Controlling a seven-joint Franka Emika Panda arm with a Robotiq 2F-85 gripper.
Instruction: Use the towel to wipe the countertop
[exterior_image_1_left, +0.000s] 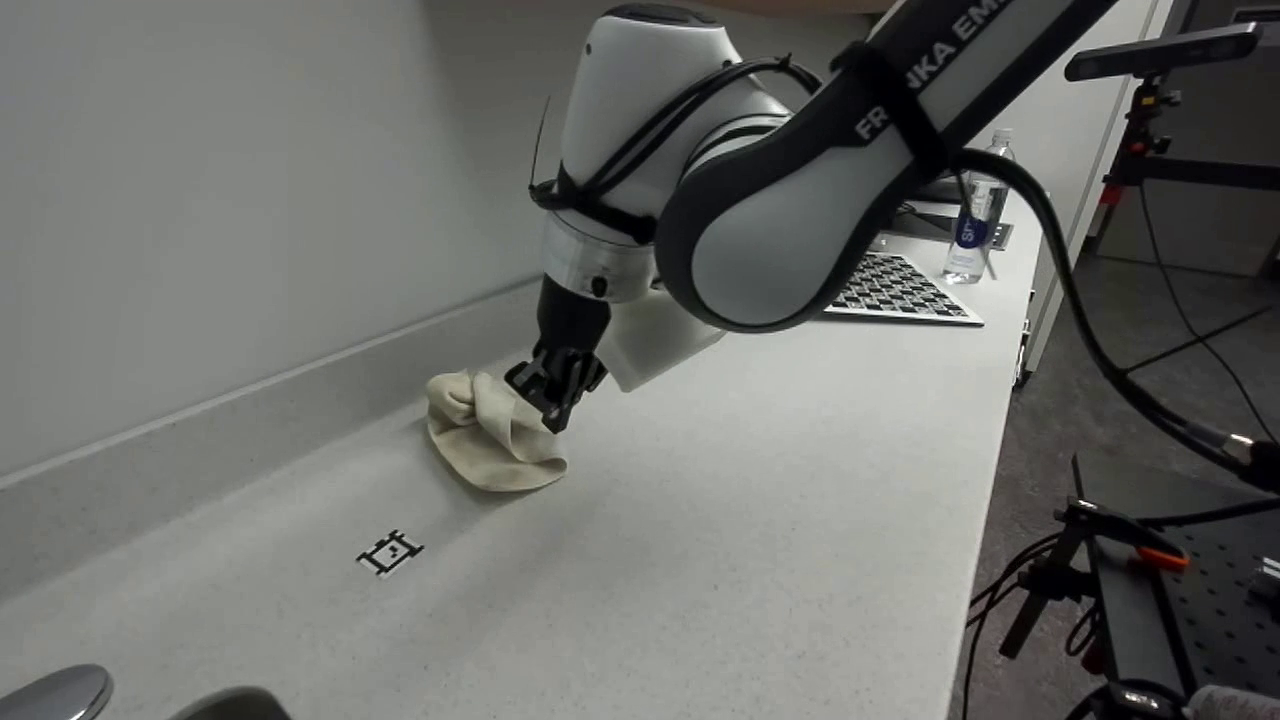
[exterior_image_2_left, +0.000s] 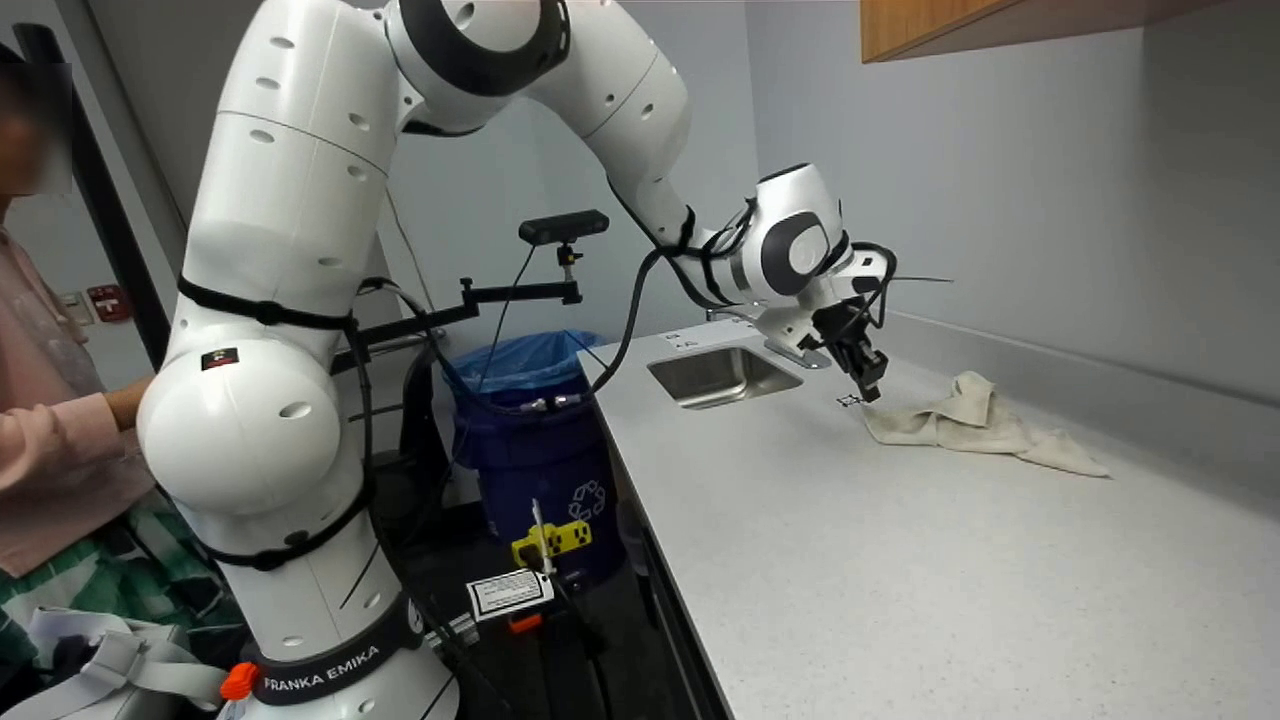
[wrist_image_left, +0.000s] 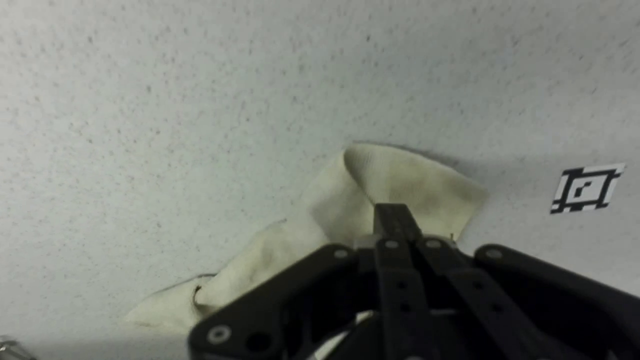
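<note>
A crumpled cream towel (exterior_image_1_left: 480, 455) lies on the pale speckled countertop (exterior_image_1_left: 720, 560), close to the wall side. It also shows in an exterior view (exterior_image_2_left: 965, 425), spread long with a raised fold, and in the wrist view (wrist_image_left: 430, 182). My black gripper (exterior_image_1_left: 556, 424) points down at the towel's edge, and it shows there in an exterior view (exterior_image_2_left: 870, 393) too. In the wrist view the fingertips (wrist_image_left: 397, 217) are together, over the towel, with no cloth visible between them. The fingers hide part of the towel. I cannot tell whether the tips touch it.
A backsplash (exterior_image_1_left: 250, 420) runs along the wall behind the towel. A printed marker (exterior_image_1_left: 390, 552) lies on the counter. A checkered board (exterior_image_1_left: 900, 290) and a water bottle (exterior_image_1_left: 970, 235) stand farther along. A sink (exterior_image_2_left: 725, 378) is set in the counter. A cabinet (exterior_image_2_left: 950, 25) hangs above.
</note>
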